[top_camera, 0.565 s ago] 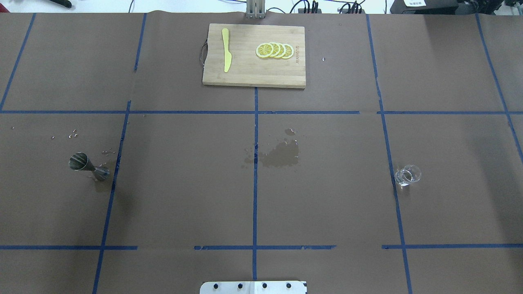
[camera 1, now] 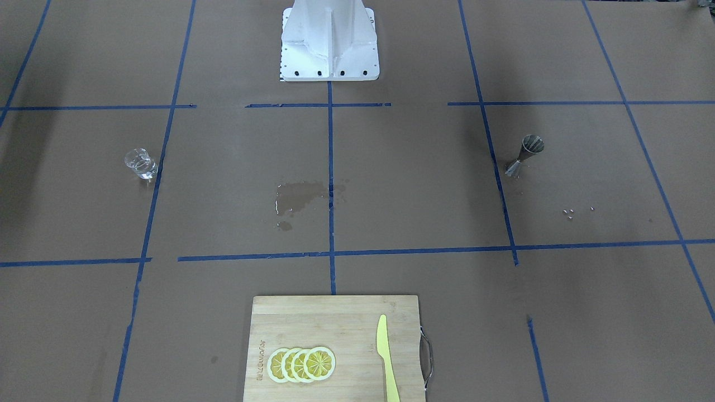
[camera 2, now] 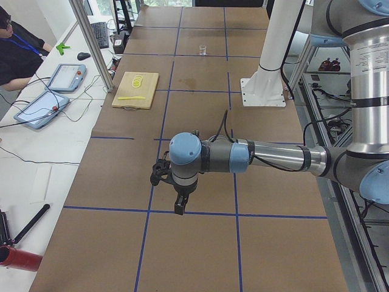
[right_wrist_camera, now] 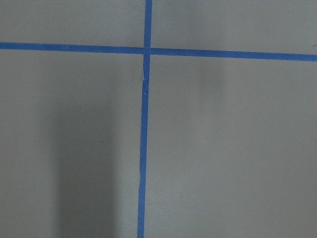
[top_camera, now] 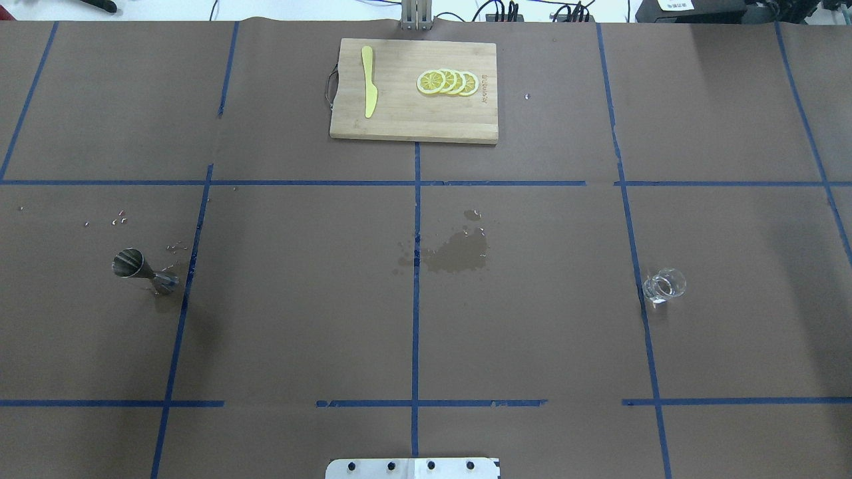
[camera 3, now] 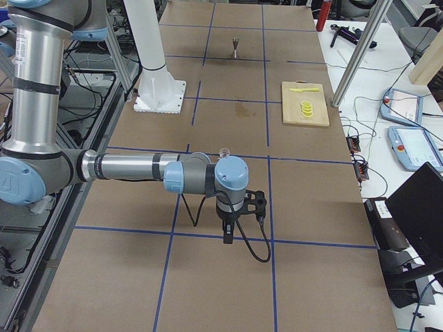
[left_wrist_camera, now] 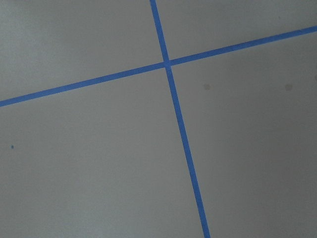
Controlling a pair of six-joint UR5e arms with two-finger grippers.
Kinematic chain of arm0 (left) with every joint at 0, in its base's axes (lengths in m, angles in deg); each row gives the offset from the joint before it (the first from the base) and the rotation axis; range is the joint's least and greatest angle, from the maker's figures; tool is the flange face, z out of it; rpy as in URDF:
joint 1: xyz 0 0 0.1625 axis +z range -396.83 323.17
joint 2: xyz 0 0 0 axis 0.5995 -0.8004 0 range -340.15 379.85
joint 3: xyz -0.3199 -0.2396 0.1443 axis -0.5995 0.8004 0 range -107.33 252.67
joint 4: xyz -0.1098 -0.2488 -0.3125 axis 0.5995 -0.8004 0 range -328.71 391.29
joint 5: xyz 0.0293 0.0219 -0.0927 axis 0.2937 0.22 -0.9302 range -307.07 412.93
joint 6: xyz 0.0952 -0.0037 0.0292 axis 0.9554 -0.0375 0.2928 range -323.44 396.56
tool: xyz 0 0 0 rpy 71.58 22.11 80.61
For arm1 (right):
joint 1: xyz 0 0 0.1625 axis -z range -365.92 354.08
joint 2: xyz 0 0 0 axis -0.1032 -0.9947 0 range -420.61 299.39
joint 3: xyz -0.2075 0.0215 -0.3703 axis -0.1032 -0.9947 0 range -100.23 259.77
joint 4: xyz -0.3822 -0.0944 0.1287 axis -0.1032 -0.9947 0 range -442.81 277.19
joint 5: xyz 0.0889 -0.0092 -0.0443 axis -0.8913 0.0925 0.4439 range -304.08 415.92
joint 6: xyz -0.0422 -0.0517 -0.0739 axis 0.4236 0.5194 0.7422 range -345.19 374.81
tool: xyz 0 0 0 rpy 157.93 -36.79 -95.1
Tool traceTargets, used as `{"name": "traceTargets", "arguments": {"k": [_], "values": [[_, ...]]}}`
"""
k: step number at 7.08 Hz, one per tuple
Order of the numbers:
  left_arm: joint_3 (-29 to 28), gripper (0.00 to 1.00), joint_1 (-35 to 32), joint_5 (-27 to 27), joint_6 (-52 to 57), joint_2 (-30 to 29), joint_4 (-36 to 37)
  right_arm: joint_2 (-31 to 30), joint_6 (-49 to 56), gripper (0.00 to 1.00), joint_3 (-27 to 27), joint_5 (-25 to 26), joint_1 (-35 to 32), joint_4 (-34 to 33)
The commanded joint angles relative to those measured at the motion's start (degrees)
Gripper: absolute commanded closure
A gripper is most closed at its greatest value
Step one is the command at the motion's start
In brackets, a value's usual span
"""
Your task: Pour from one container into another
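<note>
Two vessels stand well apart on the brown paper: the clear glass beaker (top_camera: pixel 664 285) upright on the robot's right, just beside a blue tape line (top_camera: pixel 636 266), and the steel jigger (top_camera: pixel 143 271) upright on its left, near another line. No markings can be read on the beaker. The only writing is a brand burned into the cutting board (top_camera: pixel 413 120) beside the lemon slices (top_camera: pixel 447 82), too small to read. Against the overhead view of a moment ago, both vessels, the wet stain (top_camera: pixel 456 254) and the yellow knife (top_camera: pixel 369 81) lie unchanged. Each arm reaches out low and level, wrist bent so the left gripper (camera 2: pixel 180 210) and right gripper (camera 3: pixel 226 238) point down over tape crossings. Whether their jaws are parted cannot be told.
</note>
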Motion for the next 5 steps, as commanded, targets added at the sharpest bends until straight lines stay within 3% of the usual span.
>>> {"name": "traceTargets", "arguments": {"k": [1, 3, 5], "values": [[0.47, 0.0, 0.02, -0.77, -0.52, -0.42, -0.07, 0.32, -0.35, 0.0, 0.98, -3.62, 0.23, 0.78], [-3.53, 0.0, 0.02, -0.52, -0.53, -5.75, -1.55, -0.28, -0.53, 0.0, 1.08, -3.73, 0.14, 6.39], [-4.44, 0.0, 0.11, -0.87, -0.7, -6.66, -5.83, -0.46, -0.44, 0.0, 1.43, -3.55, 0.14, 6.67]]}}
